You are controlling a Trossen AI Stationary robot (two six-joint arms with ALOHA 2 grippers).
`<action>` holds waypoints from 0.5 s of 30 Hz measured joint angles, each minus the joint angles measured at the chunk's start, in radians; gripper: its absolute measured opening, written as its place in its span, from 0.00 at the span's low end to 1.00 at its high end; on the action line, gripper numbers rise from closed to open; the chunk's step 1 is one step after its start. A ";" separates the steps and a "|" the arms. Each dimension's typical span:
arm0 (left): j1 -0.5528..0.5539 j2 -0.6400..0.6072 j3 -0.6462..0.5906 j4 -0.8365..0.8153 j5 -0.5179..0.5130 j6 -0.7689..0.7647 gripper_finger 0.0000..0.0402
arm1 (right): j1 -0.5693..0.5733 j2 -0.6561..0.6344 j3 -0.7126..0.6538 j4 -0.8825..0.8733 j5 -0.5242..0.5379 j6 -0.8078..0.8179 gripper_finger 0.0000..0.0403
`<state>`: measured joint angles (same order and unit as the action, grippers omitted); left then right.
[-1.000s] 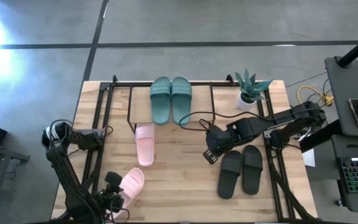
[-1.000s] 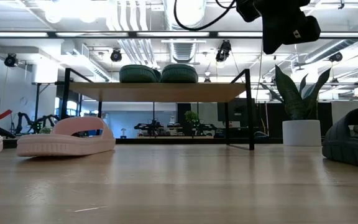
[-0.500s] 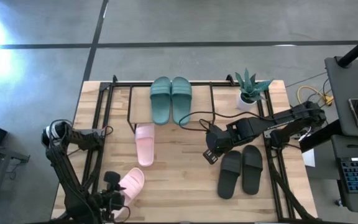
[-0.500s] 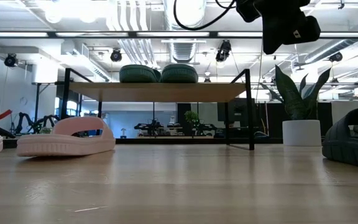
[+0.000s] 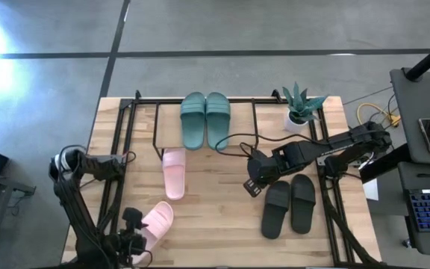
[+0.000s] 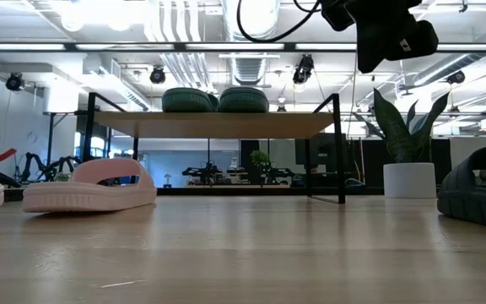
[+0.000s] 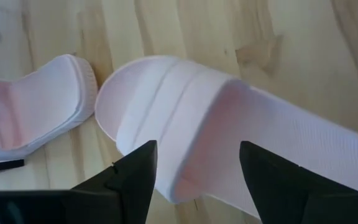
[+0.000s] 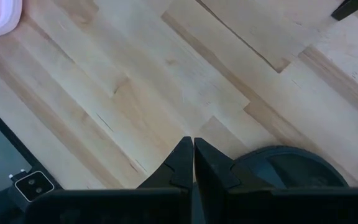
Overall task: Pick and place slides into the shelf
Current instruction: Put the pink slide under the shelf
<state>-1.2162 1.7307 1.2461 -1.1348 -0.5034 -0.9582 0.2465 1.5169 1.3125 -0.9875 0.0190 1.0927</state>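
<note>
While dark green rubber slides (image 5: 205, 119) sit on the black-wire shelf with its light wooden board (image 6: 218, 124), pink and black pairs lie on the table.
Left gripper (image 7: 194, 171) spreads partway astride a light pink slide's strap (image 7: 229, 130); right gripper (image 8: 193, 163), pinched closed and empty, hovers beside black slides (image 5: 290, 204).
</note>
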 joint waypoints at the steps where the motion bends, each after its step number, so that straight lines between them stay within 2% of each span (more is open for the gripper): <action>1: -0.007 0.011 0.000 0.001 0.000 0.003 0.53 | 0.000 0.000 0.000 0.000 0.000 0.000 0.02; 7: -0.016 0.065 0.000 -0.006 -0.016 0.004 0.53 | 0.005 0.000 0.000 0.002 0.000 0.000 0.02; 11: 0.001 0.100 -0.008 -0.037 -0.073 0.003 0.53 | 0.004 0.000 0.000 0.004 0.005 0.000 0.02; 15: 0.033 0.119 -0.027 -0.059 -0.081 0.003 0.53 | 0.004 0.000 0.001 0.005 0.008 0.008 0.02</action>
<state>-1.1836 1.8497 1.2188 -1.1940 -0.5841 -0.9554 0.2508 1.5167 1.3132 -0.9825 0.0269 1.1004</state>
